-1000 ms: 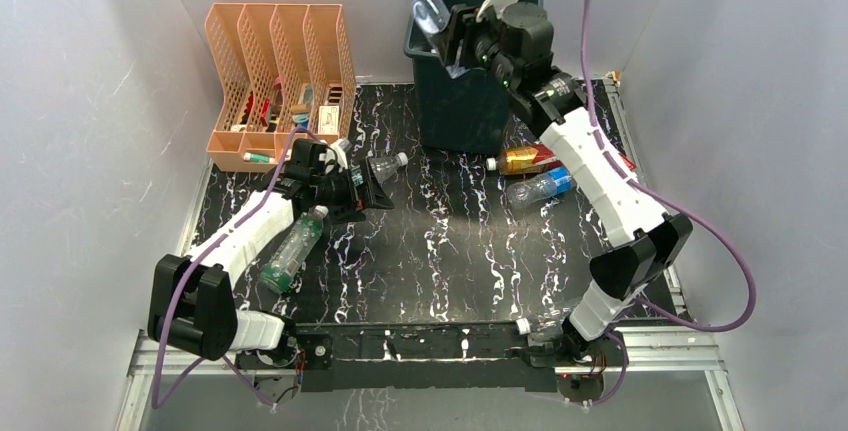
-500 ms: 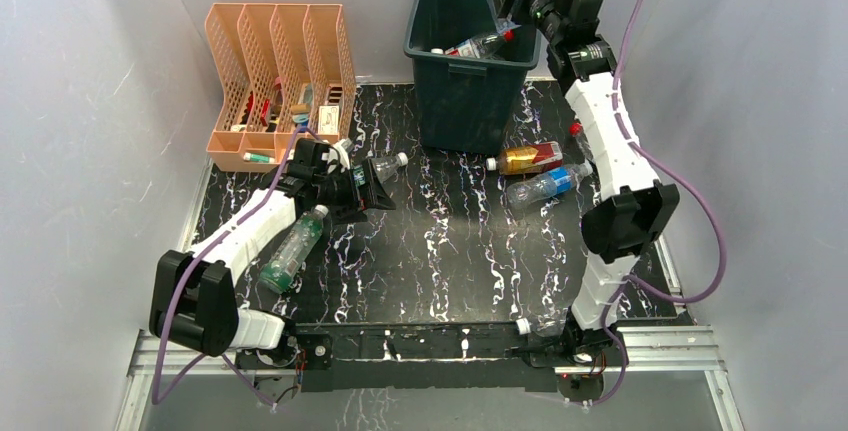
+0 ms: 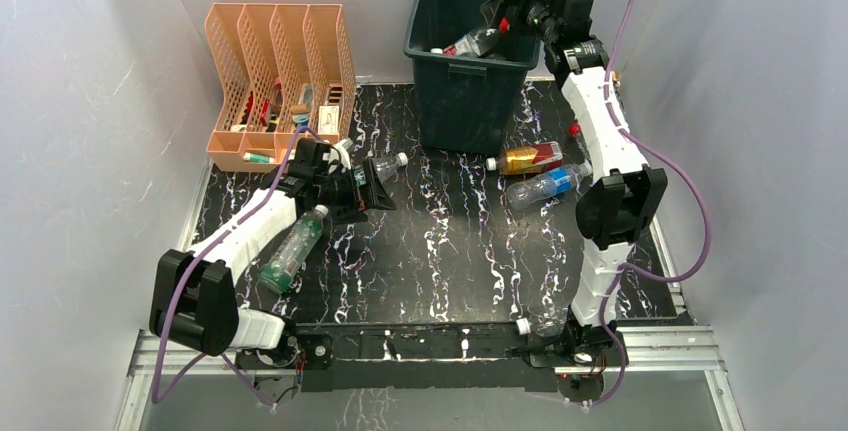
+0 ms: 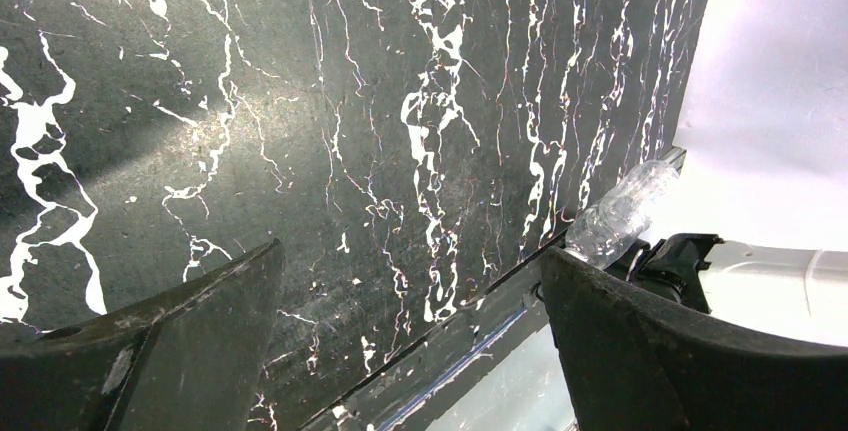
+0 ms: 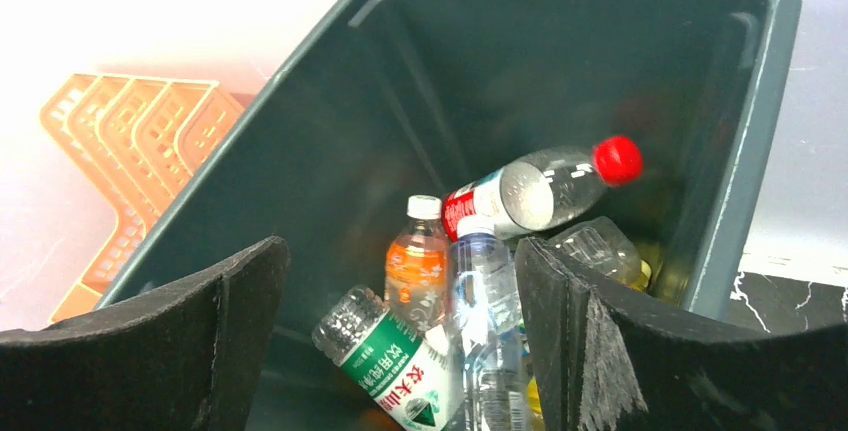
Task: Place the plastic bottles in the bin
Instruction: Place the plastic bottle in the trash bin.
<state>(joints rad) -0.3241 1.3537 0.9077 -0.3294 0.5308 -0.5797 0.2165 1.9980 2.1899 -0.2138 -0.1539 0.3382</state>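
Observation:
The dark green bin (image 3: 465, 91) stands at the back of the table. My right gripper (image 3: 508, 3) hangs over its far right corner, open with nothing between its fingers (image 5: 398, 251). Below it, inside the bin (image 5: 300, 131), lie several plastic bottles: a red-capped one (image 5: 545, 186), an orange one (image 5: 418, 266), a green-labelled one (image 5: 400, 361) and a clear one (image 5: 485, 301). On the mat lie a yellow-orange bottle (image 3: 528, 158), a blue-labelled bottle (image 3: 540, 188), a green-bottomed bottle (image 3: 290, 249) and a clear bottle (image 3: 387, 166). My left gripper (image 3: 368, 191) is open, just beside that clear bottle.
A peach slotted file organizer (image 3: 275, 81) with small items stands at the back left. Another clear bottle (image 3: 540, 323) lies at the near edge by the right arm's base and shows in the left wrist view as a clear bottle (image 4: 620, 213). White walls enclose the table.
My right arm swung from the bin's left rim to its far right corner and opened; the clear bottle it held is no longer in its jaws. The left arm has not moved.

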